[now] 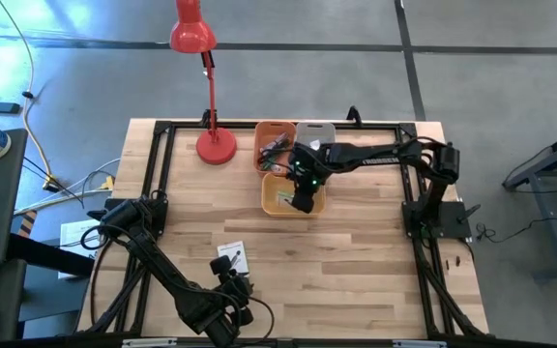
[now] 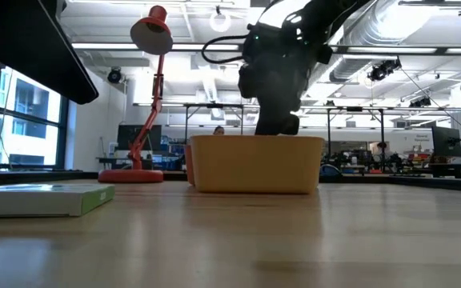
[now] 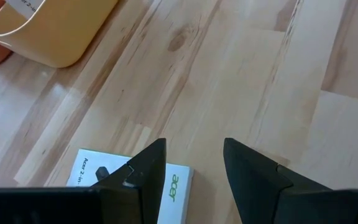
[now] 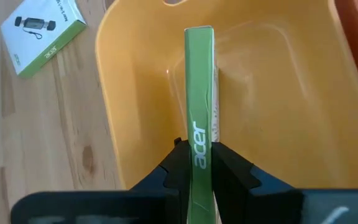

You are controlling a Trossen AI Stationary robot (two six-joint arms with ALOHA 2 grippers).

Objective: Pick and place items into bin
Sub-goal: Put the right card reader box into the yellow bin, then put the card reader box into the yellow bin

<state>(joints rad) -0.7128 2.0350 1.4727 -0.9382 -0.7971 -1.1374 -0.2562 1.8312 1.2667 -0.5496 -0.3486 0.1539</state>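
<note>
A pale wooden table (image 1: 356,271) stands in a large workshop, with a red lamp (image 1: 201,77) at its far edge. The right hand (image 4: 202,163) hangs over the yellow bin (image 1: 280,206), clamped on a green-edged box (image 4: 199,93) held on edge; the box's long axis runs straight out from the hand, down into the bin's hollow. So the drop point lies directly beyond the fingertips, and I judge release is the next move. A second box (image 1: 231,256) lies flat on the table near the left hand (image 3: 194,165), whose fingers are apart and empty just above it; the left arm is plainly nearer. The right wrist view shows the grip and the box inside the bin's walls; the low view hides the box behind the bin's wall.
</note>
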